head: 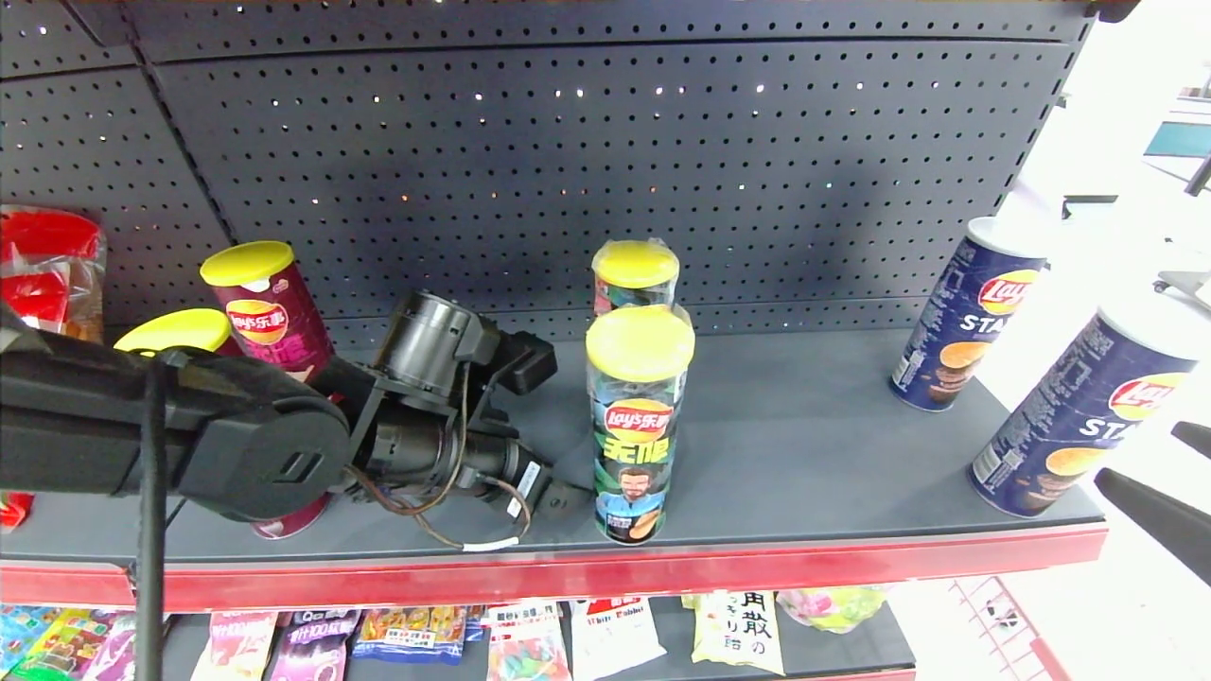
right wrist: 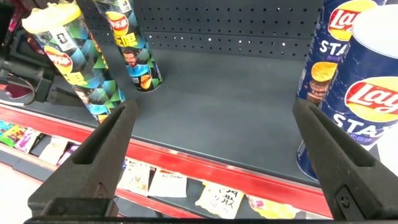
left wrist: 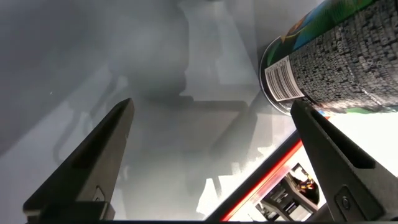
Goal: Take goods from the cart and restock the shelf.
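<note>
Head view: The shelf [head: 804,445] carries red cans [head: 267,307] at the left, blue cans [head: 956,317] at the right, and a green can [head: 636,426] upright near the front lip. A second green can [head: 632,274] stands right behind it. The left gripper [head: 566,498] lies low over the shelf board, its tip just beside the green can's base. The can is on the robot's right of it, long axis vertical. The right gripper [head: 1168,482] sits off the shelf's right end, well apart from that can.

Left wrist view: Jaws apart, nothing between them. The green can [left wrist: 336,62] stands just past one fingertip [left wrist: 301,115], outside the gap.

Right wrist view: Jaws apart and empty, facing bare shelf board between the green can [right wrist: 71,59] and the blue cans [right wrist: 373,93].

Judgement: this can looks already shelved. The left arm is the nearer one and should clear it by backing straight off, not sweeping toward the can.
</note>
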Available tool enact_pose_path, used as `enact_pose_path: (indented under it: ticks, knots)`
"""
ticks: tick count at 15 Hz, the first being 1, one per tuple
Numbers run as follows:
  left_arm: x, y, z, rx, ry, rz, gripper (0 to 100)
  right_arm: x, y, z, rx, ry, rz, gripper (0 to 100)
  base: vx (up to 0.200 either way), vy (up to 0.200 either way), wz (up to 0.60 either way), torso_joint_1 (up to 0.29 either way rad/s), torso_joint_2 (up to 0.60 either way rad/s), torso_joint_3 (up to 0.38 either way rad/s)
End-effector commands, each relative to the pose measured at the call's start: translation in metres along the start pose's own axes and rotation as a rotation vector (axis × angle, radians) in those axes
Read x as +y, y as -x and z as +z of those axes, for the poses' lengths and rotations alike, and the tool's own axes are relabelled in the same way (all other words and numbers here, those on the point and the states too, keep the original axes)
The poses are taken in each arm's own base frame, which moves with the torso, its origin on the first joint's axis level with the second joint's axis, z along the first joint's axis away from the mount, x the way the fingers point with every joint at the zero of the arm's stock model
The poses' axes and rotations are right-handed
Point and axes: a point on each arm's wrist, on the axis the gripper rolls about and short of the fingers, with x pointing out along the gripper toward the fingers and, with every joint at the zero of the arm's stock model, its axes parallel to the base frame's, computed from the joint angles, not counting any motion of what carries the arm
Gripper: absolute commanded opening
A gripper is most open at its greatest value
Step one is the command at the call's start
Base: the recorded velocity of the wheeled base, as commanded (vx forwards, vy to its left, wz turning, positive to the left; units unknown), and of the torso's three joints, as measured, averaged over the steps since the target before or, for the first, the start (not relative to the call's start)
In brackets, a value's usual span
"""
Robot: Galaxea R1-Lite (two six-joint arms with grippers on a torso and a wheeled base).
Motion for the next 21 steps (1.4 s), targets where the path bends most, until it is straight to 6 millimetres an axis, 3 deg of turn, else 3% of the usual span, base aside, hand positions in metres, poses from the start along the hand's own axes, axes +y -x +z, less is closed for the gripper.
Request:
enact_pose_path:
  ticks: [1,21]
  knots:
    - [-0.0002,0.0000,0.0005,-0.001,0.000,-0.001,100,-0.0001,-0.0008,-0.0003,0.004,0.000,0.001,100,0.000,0.000,0.00,0.000,0.00,0.000]
    - [-0.0061,-0.0031,0.0046,-0.008,-0.011,-0.015,100,-0.0002,-0.0011,-0.0013,0.008,-0.001,0.000,100,0.000,0.000,0.00,0.000,0.00,0.000]
